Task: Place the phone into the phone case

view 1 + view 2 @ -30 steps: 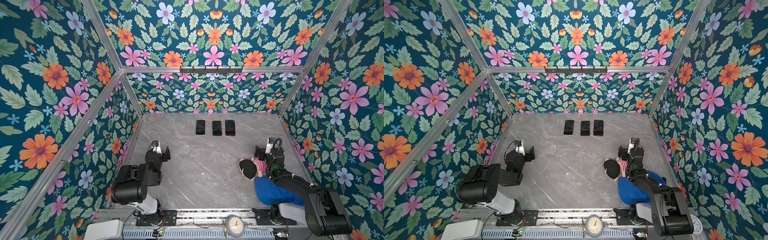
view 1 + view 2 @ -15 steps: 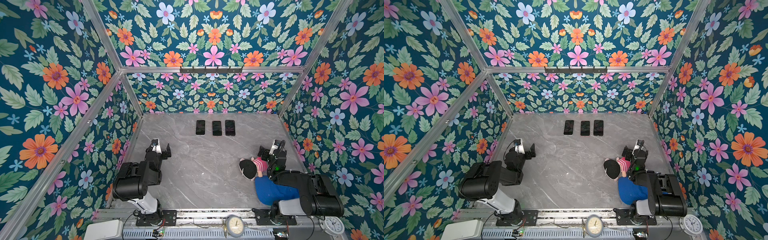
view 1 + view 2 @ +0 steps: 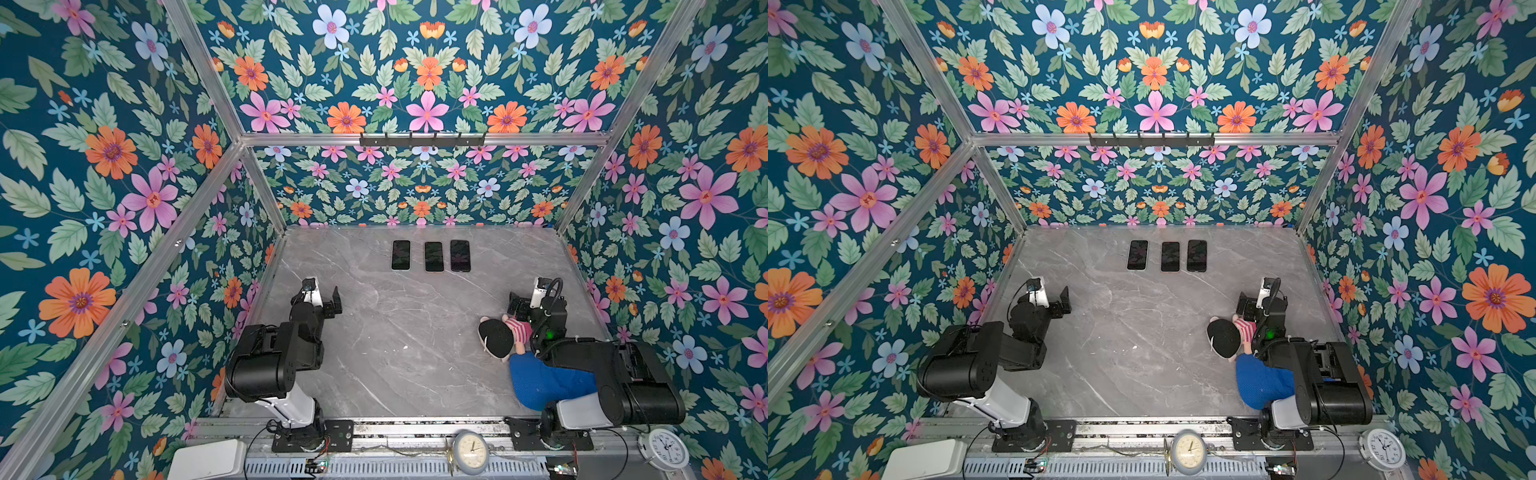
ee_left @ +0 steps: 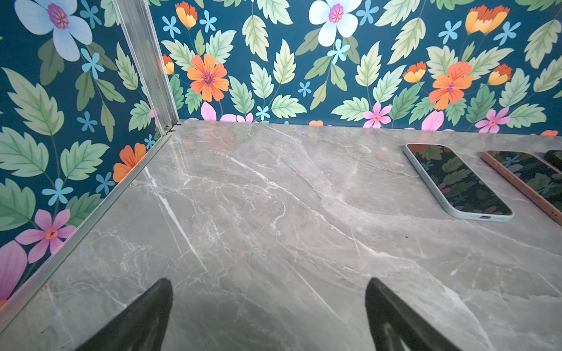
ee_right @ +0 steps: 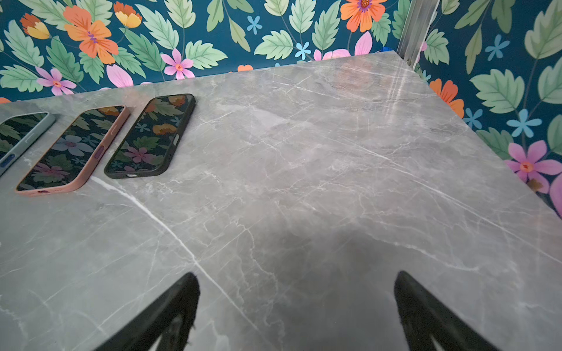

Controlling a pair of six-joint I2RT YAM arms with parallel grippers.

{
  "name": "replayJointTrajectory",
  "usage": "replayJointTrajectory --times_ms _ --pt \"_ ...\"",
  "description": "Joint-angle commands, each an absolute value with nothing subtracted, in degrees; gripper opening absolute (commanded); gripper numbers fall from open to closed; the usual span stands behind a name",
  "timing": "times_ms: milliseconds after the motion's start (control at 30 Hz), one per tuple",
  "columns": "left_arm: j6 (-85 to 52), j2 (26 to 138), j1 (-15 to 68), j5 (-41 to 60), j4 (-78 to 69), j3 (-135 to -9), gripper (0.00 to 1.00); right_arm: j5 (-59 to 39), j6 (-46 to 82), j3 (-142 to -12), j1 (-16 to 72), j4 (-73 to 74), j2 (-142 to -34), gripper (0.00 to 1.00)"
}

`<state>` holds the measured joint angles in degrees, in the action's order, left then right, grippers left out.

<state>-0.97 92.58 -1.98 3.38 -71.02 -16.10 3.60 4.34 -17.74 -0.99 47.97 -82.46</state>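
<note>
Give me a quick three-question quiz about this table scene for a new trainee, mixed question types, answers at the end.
1. Count: how many phones lie on the table?
2. True or false: the left gripper is shut on a phone.
3. The phone at the right end of the row in a top view sits in a case of which colour? A pink, B black, C pale blue.
Key: 1. three; 2. false, it is open and empty; 3. B.
</note>
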Motion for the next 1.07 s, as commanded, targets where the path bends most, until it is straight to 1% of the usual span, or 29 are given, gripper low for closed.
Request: replayJointTrajectory --times_ms 0,267,367,1033 --pt "-1.0 92.6 -2.0 3.0 -71.7 -16.4 1.0 3.5 3.7 -17.9 -1.0 50.2 -82.5 0.99" --pt "-0.8 92.8 -1.8 2.2 -70.8 -17.0 1.0 2.8 3.8 -18.3 -1.2 49.5 -82.6 0.99" --pt "-0.6 92.8 -1.3 1.1 -70.3 -17.2 1.0 -0.1 2.9 -19.2 -1.6 48.2 -82.7 0.99" --pt "-0.4 92.6 -1.0 0.5 -70.7 -16.9 1.0 -1.1 3.2 -19.2 -2.1 48.0 -82.5 0.99"
